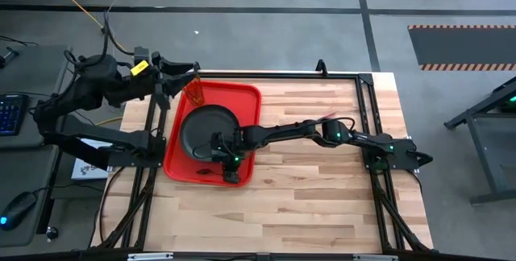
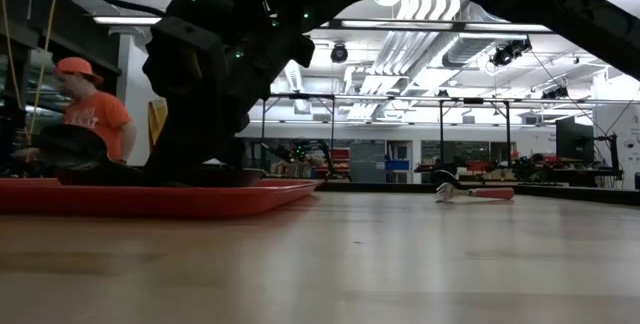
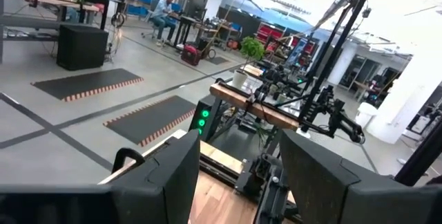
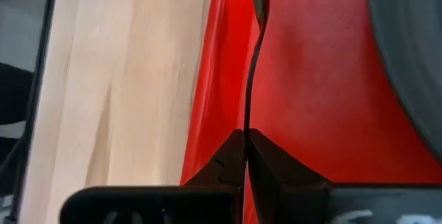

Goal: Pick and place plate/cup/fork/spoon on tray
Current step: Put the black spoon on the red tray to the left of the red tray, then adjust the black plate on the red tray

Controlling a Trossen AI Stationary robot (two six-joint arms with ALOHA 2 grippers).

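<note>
Dark thin spoon pinched between closed right gripper fingers, low over red tray at plate's 5 o'clock, amber cup at plate's 11 o'clock, left gripper high above table, finger state unclear.

No readable text, labels, brands or numbers in any view.

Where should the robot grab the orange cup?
Probably around its side wall, mid-height, jaws level. The cup stands upright, taller than wide, at the tray's far left corner; come from the left, where the open left gripper is, away from the plate.
</note>
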